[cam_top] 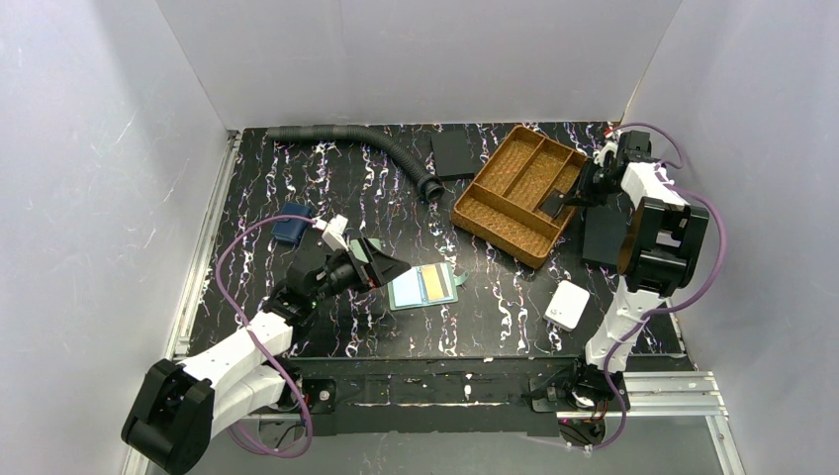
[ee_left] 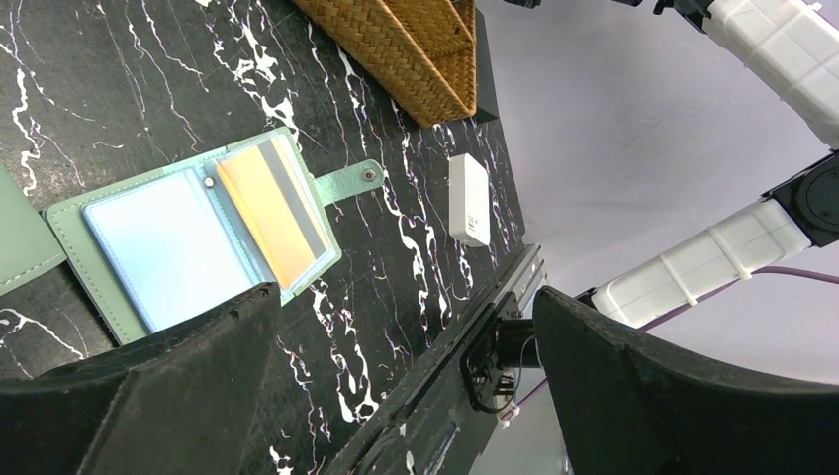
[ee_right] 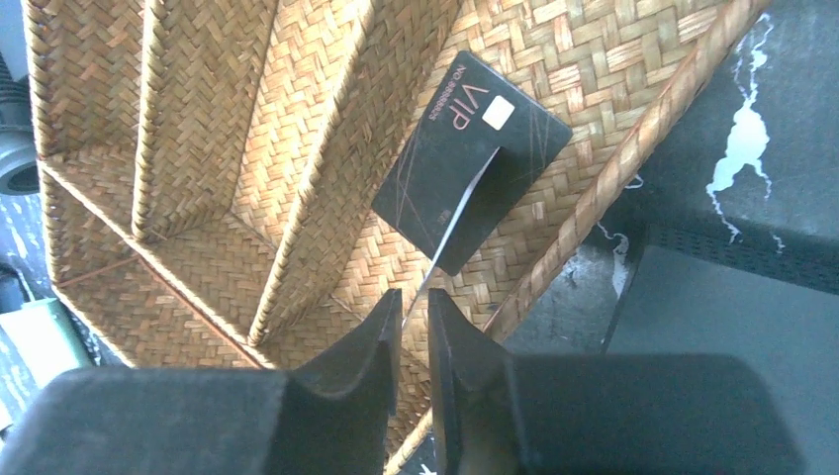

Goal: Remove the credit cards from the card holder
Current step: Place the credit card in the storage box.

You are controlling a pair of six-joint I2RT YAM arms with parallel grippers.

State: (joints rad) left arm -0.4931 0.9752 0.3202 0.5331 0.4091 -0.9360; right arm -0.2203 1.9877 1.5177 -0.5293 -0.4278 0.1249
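The sage-green card holder (cam_top: 423, 285) lies open on the black table, pale blue inside (ee_left: 168, 247), with a tan-orange credit card (ee_left: 272, 213) in its right pocket. My left gripper (cam_top: 389, 264) is open and empty just left of it, jaws wide apart (ee_left: 406, 297). My right gripper (cam_top: 577, 193) is over the wicker tray (cam_top: 495, 213). Its jaws (ee_right: 414, 297) are shut on a thin card seen edge-on. A black VIP credit card (ee_right: 435, 139) lies in the tray's compartment below and also shows in the top view (cam_top: 554, 203).
A second green wallet (cam_top: 368, 249) sits by my left gripper (ee_left: 20, 242). A white box (cam_top: 567, 305) lies front right. A navy pouch (cam_top: 292, 228), a black hose (cam_top: 376, 143) and black slabs (cam_top: 455, 153) lie around.
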